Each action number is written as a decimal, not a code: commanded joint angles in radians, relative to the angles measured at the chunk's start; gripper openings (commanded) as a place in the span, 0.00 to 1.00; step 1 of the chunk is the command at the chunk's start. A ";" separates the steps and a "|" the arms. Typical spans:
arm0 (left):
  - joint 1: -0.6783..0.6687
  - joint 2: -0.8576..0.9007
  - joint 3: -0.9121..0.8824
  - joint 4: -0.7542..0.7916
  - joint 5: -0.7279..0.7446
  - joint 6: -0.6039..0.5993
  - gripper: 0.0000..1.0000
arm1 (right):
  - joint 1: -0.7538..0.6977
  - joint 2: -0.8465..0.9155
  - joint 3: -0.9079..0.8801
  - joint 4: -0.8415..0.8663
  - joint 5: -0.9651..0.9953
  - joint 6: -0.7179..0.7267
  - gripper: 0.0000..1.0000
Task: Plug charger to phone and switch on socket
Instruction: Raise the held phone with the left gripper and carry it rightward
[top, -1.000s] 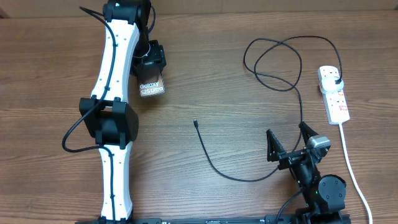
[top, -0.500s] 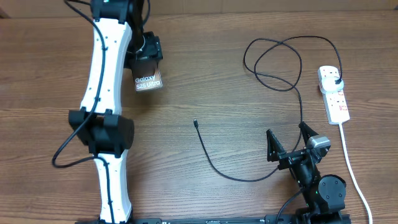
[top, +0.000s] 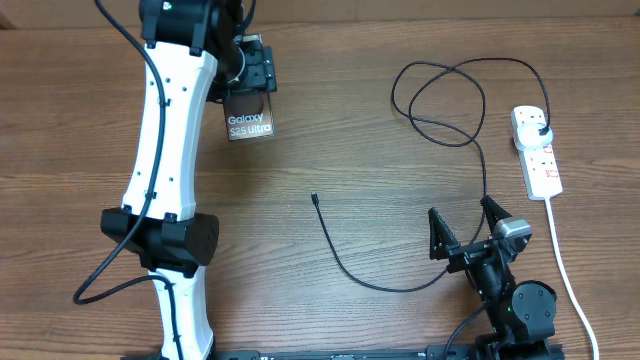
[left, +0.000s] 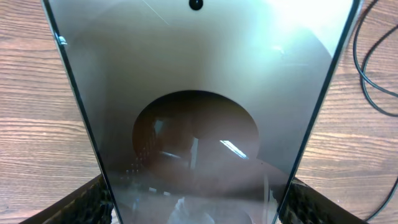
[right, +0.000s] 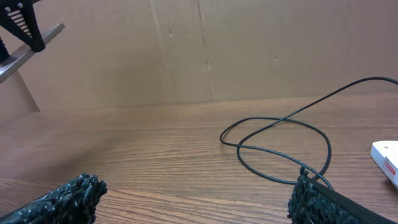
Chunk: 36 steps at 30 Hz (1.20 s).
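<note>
One flat bronze-grey "Galaxy S25 Ultra" phone (top: 249, 122) sits clamped in the left gripper (top: 252, 84) at the table's far left, probably for aligning its port to the thin black charger cable's (top: 330, 243) tip mid-table; right gripper (top: 462, 215) idles, fingers apart.

My left arm (top: 170, 130) reaches from the near edge up to the far left of the table. Its elbow joint is close to the near end and its wrist turns back toward me at the far end. My left gripper (top: 250, 92) points nearly straight down, with fingers (left: 84, 202) clamped on both side edges of the phone (top: 249, 118). My right arm (top: 520, 300) sits folded low at the near right. My right gripper (top: 463, 225) is spread wide, its fingers (right: 62, 199) well apart.
</note>
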 joint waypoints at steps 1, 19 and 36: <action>-0.023 -0.038 0.005 -0.002 0.026 0.019 0.66 | 0.003 -0.007 -0.010 0.004 0.013 0.004 1.00; -0.078 -0.038 -0.194 -0.002 0.098 0.016 0.64 | 0.003 -0.007 -0.010 0.004 0.013 0.004 1.00; -0.064 -0.039 -0.194 -0.002 0.358 0.015 0.45 | 0.003 -0.007 -0.010 0.004 0.013 0.004 1.00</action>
